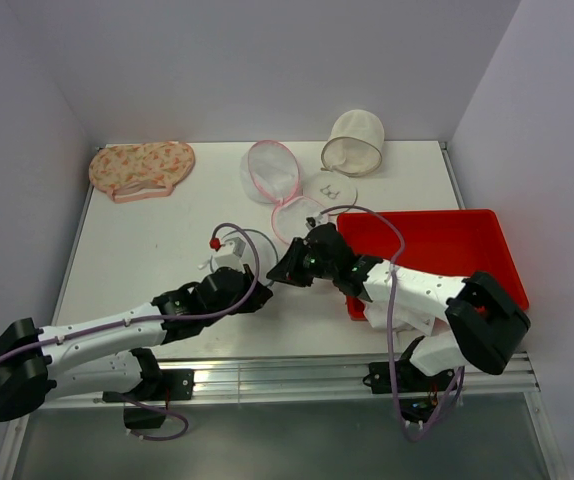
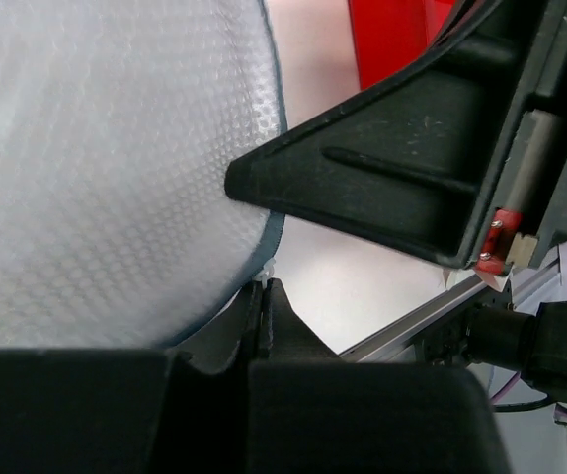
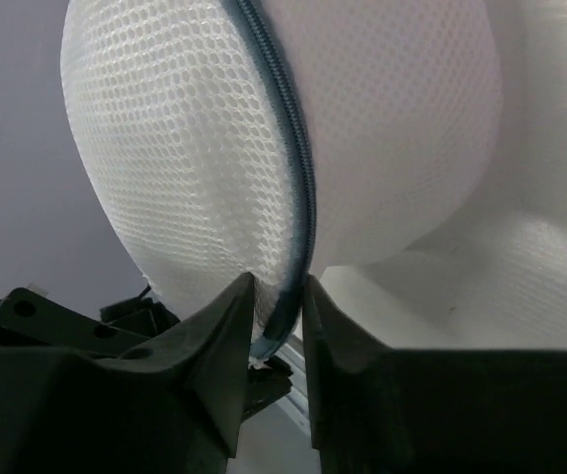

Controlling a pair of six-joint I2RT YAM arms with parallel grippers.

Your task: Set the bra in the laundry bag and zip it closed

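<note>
The laundry bag (image 3: 195, 148) sits mid-counter (image 1: 137, 250) as a rounded ball, pinched from both sides. The right end effector (image 3: 279, 291) is clamped on its blue-grey zipper rim (image 3: 298, 168), and the left end effector (image 2: 263, 296) is closed on the bag's edge, probably so one anchors while the other draws the zip. The bra is nowhere in sight, so it is presumably inside the mesh.
</note>
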